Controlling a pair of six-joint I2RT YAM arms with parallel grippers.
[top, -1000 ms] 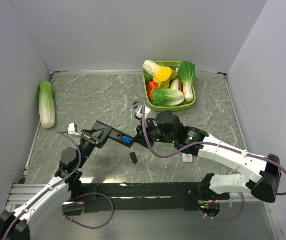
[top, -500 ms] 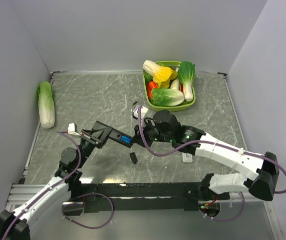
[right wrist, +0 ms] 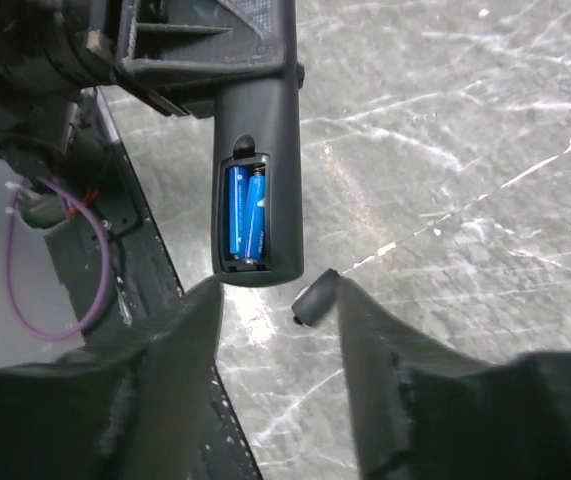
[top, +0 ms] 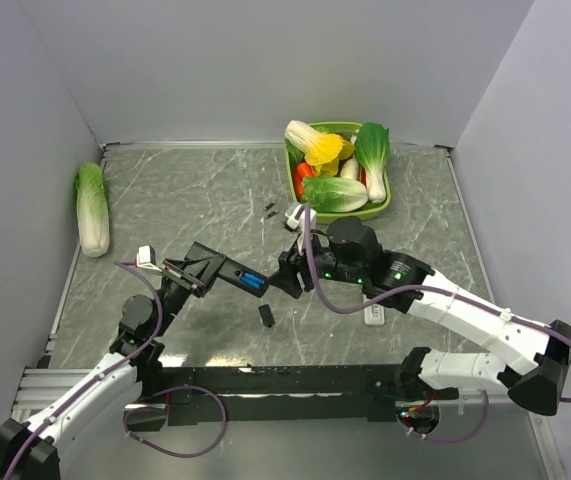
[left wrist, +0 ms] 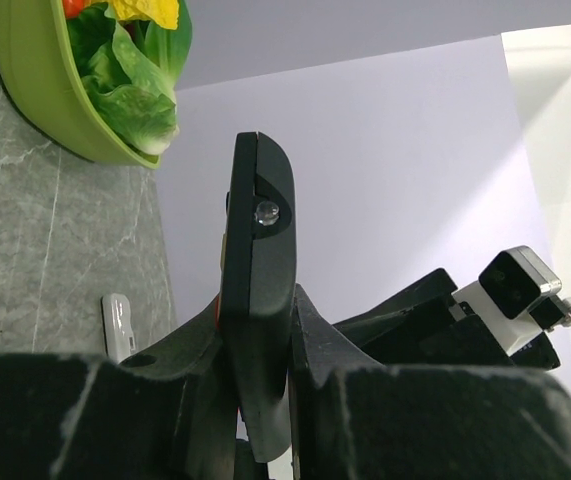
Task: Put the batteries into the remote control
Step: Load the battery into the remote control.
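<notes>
The black remote control (top: 227, 272) is held up off the table with my left gripper (top: 203, 270) shut on its body. Its back compartment is open, and the two blue batteries (top: 253, 281) lie side by side inside it (right wrist: 246, 214). In the left wrist view the remote control (left wrist: 258, 260) stands edge-on between the fingers. My right gripper (top: 288, 279) hovers just right of the remote's end, open with nothing between its fingers (right wrist: 187, 340).
A small black cover (top: 265, 316) lies on the table below the remote, close to the right fingertip (right wrist: 314, 298). A white remote (top: 373, 315) lies under the right arm. The green basket (top: 343, 214) of vegetables stands at the back, a cabbage (top: 92, 208) at the left wall.
My right gripper has opened and drawn back to the right, away from the remote's battery compartment. The left arm and the remote have stayed still.
</notes>
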